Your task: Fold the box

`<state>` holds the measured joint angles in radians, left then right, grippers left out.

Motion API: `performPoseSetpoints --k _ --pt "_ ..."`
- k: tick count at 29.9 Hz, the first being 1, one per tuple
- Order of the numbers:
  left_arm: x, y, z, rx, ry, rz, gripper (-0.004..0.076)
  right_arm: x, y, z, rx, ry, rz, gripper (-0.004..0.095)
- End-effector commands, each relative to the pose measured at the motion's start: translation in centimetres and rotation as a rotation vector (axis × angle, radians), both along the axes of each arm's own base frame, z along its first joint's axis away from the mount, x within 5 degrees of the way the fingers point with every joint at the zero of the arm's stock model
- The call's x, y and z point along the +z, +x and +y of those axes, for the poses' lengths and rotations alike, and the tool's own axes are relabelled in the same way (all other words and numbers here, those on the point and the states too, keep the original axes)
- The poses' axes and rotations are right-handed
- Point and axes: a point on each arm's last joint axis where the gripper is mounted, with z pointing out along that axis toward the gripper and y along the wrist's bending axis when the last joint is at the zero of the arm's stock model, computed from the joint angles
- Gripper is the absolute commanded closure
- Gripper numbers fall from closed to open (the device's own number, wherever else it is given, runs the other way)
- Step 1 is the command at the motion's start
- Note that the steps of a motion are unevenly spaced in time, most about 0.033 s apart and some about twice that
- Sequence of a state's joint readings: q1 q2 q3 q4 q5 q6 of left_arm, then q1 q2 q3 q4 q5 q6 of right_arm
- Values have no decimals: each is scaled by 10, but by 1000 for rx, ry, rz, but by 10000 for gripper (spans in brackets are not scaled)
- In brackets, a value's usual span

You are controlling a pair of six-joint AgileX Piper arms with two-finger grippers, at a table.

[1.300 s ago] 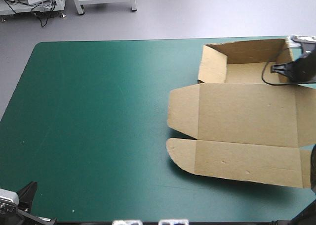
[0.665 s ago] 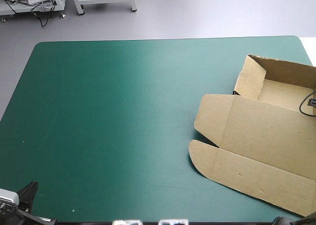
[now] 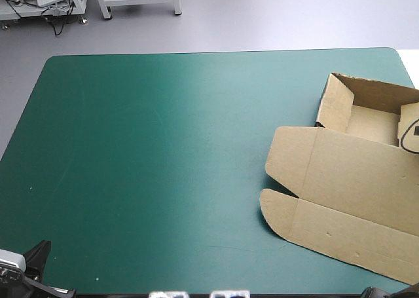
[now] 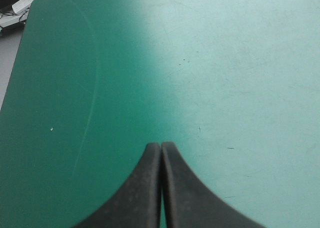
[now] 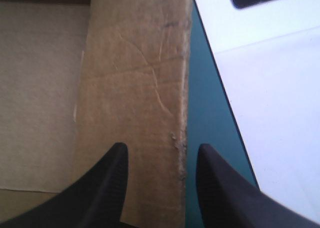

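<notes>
Brown box [image 3: 353, 180] lies at the right of the table [image 3: 163, 147]. Our right gripper [image 5: 160, 150], fingers apart, hangs over its right wall [image 5: 135, 87]. Our left gripper [image 4: 161, 145] rests pressed together.

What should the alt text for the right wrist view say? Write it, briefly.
The right gripper stands open over a side wall of the brown box, the wall's edge between its fingers. The box's floor lies to one side, and a strip of teal-green cover to the other.
</notes>
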<state>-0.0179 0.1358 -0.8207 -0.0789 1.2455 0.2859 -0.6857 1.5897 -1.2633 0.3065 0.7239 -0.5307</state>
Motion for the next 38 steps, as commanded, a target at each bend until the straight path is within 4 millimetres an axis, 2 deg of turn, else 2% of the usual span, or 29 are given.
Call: performPoseSetpoints --k 1,5,8,11,15,19,22,27,30,33,38 --pt "9 5 0 -2 -10 -42 734 69 -11 13 -9 -87 -199 575" --pt "9 5 0 1 -7 -42 734 124 -35 37 18 -134 -321 719" --pt "9 5 0 1 -7 -42 734 151 -58 63 43 -125 -401 834" --pt "9 5 0 4 -4 -44 734 165 -82 89 69 -96 -461 925" --pt "10 6 0 3 -7 -57 734 173 -114 123 63 -19 -569 925" --pt "10 5 0 3 -7 -65 734 161 -144 156 111 69 -600 925" --pt "11 6 0 2 -15 -71 734 142 -170 181 141 91 -589 925" --pt "11 6 -1 -26 -30 -74 734 108 -218 223 263 55 -690 925" --pt "11 5 -1 -53 -32 -74 734 92 -243 236 384 6 -722 925" --pt "6 8 0 -73 -32 -54 734 74 -262 240 481 -36 -700 925" --pt "-16 15 -3 -111 -54 -15 734 40 -275 231 492 -82 -586 925"
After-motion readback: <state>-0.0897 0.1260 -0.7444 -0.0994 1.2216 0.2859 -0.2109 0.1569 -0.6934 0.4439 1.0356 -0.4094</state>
